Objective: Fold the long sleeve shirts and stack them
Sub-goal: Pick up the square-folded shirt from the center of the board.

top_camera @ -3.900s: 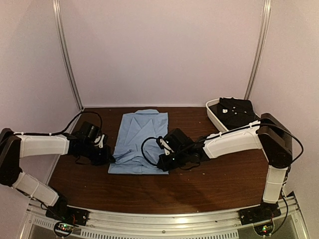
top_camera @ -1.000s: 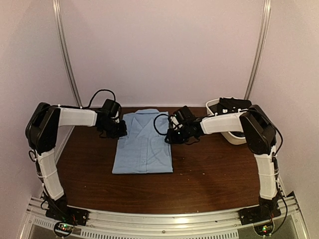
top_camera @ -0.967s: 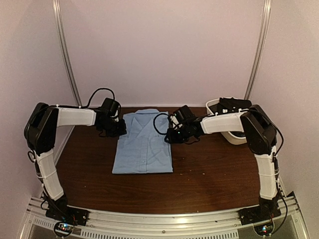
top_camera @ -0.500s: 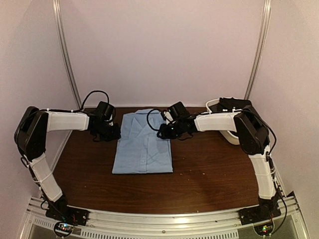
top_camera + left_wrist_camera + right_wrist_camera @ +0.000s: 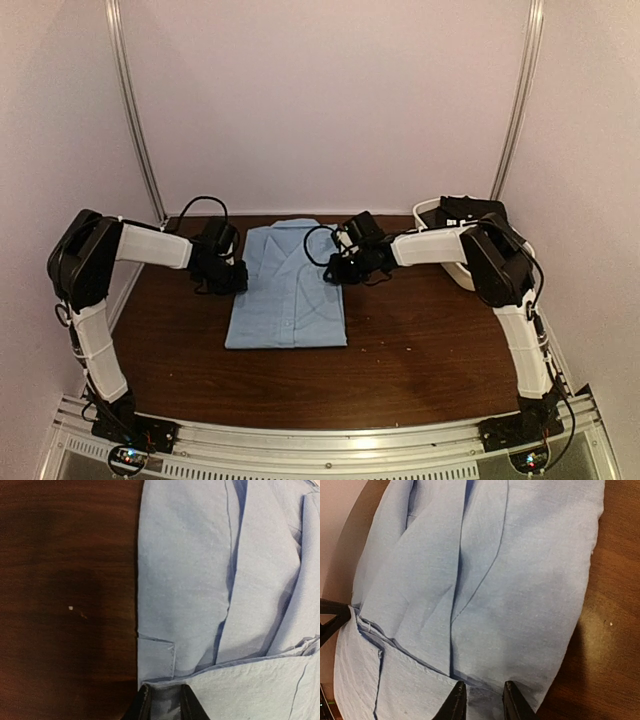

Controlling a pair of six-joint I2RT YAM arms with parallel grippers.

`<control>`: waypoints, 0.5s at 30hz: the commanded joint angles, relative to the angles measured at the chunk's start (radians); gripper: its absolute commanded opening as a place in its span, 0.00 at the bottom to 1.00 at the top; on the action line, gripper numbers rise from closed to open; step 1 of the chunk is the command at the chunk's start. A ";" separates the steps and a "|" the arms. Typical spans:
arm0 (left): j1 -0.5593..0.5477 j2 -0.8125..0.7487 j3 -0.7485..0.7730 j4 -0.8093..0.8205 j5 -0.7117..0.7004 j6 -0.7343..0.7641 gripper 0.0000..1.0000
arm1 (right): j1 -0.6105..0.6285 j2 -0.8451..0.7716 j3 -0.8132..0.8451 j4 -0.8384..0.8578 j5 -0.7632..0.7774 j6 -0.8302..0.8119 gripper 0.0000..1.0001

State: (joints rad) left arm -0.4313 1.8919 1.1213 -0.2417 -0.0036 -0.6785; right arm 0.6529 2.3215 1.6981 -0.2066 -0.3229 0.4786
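A light blue long sleeve shirt (image 5: pixel 287 300) lies folded on the brown table (image 5: pixel 420 350), collar toward the back wall. My left gripper (image 5: pixel 238 275) sits at its left edge and my right gripper (image 5: pixel 333 268) at its right edge, both about halfway down from the collar. In the left wrist view the narrow jaws (image 5: pixel 164 700) are part open at the corner of a folded-over layer of the shirt (image 5: pixel 200 580). The right wrist view shows the same: jaws (image 5: pixel 481 695) part open at that layer's other corner on the shirt (image 5: pixel 495 580).
A white oval tub (image 5: pixel 428 216) stands at the back right with a dark garment (image 5: pixel 470 210) in it, just behind my right arm. Pale walls close in the back and both sides. Bare wood shows in front of the shirt.
Since the earliest frame both grippers have gone from the shirt's near end to its middle, and the shirt lies shorter, doubled over. In the last second they shifted only slightly.
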 commanded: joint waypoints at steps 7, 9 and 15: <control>-0.002 0.038 -0.003 0.067 0.077 -0.026 0.21 | -0.014 -0.020 -0.040 -0.019 0.021 -0.005 0.28; -0.006 0.020 -0.026 0.067 0.089 -0.056 0.21 | -0.014 -0.033 -0.034 -0.036 0.039 -0.018 0.27; -0.030 -0.048 -0.080 0.076 0.071 -0.113 0.21 | -0.013 -0.092 -0.011 -0.099 0.092 -0.063 0.28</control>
State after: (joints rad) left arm -0.4397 1.8900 1.0721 -0.1600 0.0551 -0.7433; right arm 0.6437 2.3009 1.6783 -0.2192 -0.2943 0.4515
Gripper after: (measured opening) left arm 0.214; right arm 0.281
